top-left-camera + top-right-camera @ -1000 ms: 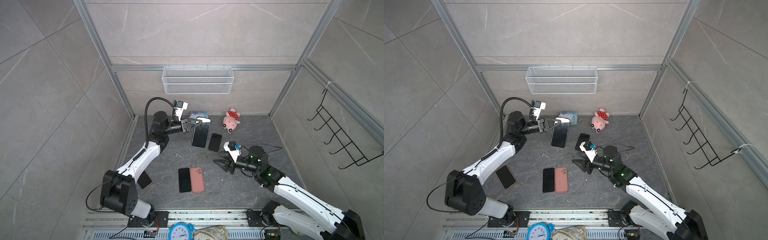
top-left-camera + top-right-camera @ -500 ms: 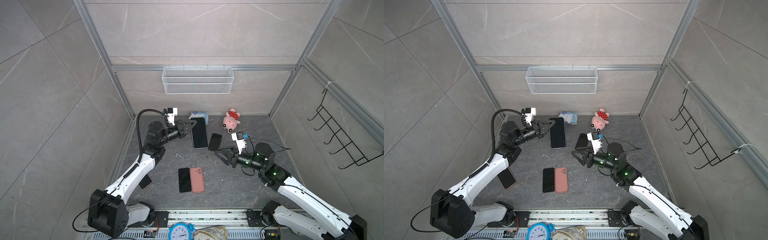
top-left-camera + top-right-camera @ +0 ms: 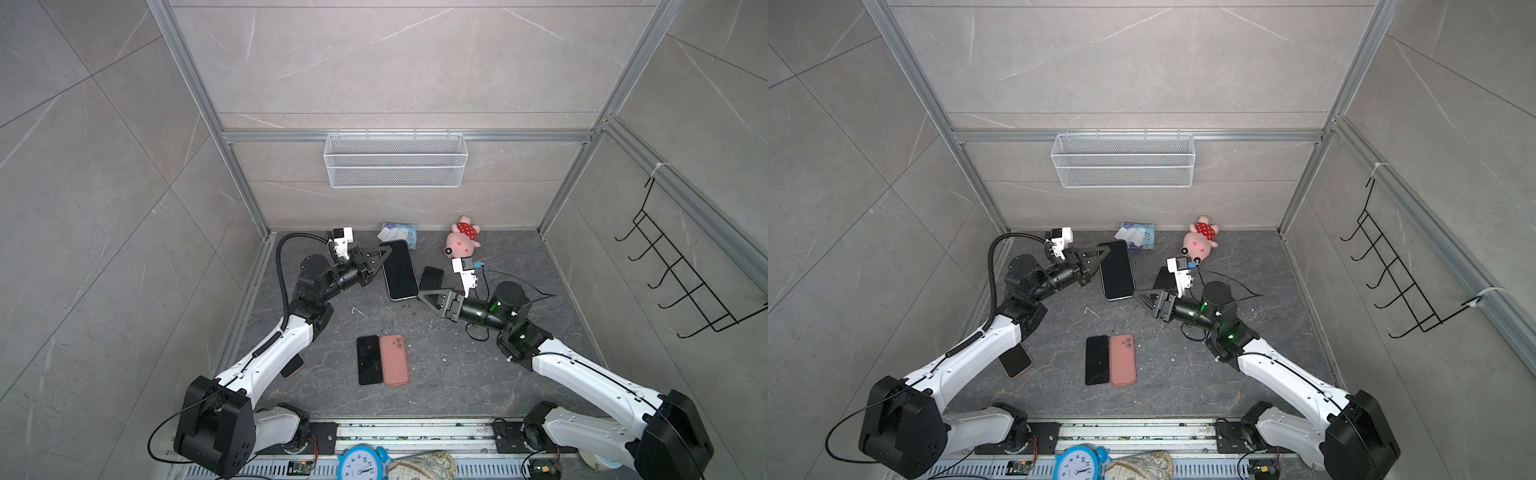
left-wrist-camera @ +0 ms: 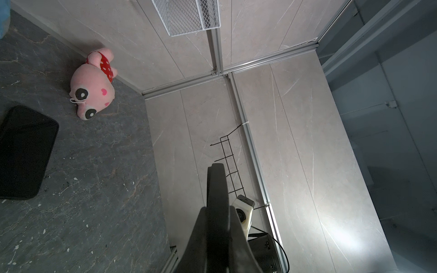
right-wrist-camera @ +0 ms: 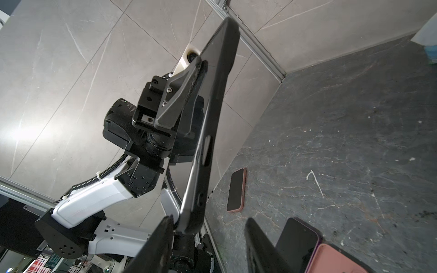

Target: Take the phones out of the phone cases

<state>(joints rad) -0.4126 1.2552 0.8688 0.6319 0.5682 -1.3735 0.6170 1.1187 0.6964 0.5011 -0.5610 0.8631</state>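
Right wrist view: the left gripper (image 5: 199,68) is clamped on a long edge of the black phone case (image 5: 212,113), held aloft with the phone (image 3: 400,270) inside it, screen up. The right gripper (image 5: 209,236) stands part-open around the case's lower corner, one finger (image 5: 160,238) seemingly touching it. In both top views this sits left of the plush pig (image 3: 462,243); a pink phone (image 3: 394,359) lies well apart from the pig.

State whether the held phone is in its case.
In: black case covers back and edges of the phone the left hand grips.
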